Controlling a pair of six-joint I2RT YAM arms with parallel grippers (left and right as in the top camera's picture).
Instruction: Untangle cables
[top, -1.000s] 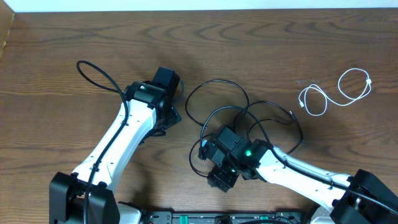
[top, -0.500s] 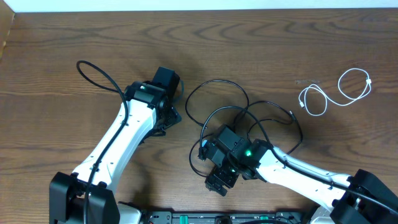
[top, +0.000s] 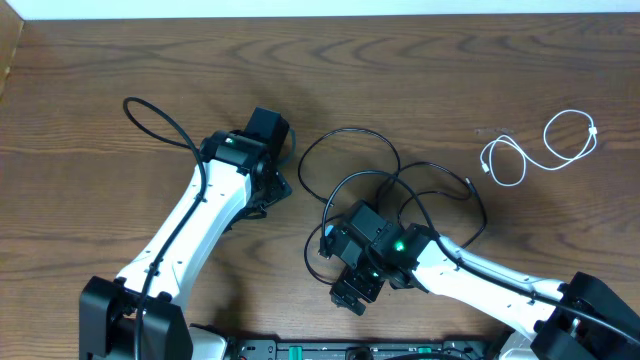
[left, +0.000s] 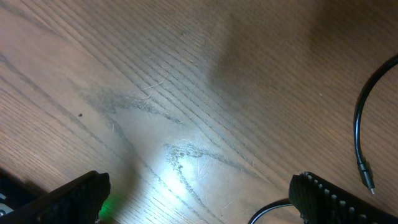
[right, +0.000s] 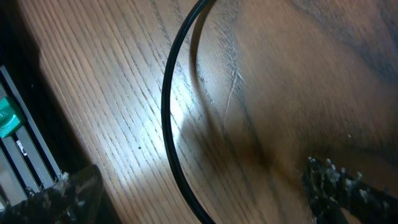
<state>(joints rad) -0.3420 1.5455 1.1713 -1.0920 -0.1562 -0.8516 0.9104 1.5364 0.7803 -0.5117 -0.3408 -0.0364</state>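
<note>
Wood table (top: 100, 80), tangled black cables (top: 350, 131), white cable (top: 594, 131) apart

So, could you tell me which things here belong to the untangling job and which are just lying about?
Job: black cables, tangled mid-table; white cable, lying apart at the right.
Not the job: left arm's own thick wire; wooden table.

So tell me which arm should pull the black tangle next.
Right. The right pincer, open, straddles a black cable of the tangle; the left pincer hangs over the table, only a plug end nearby.
</note>
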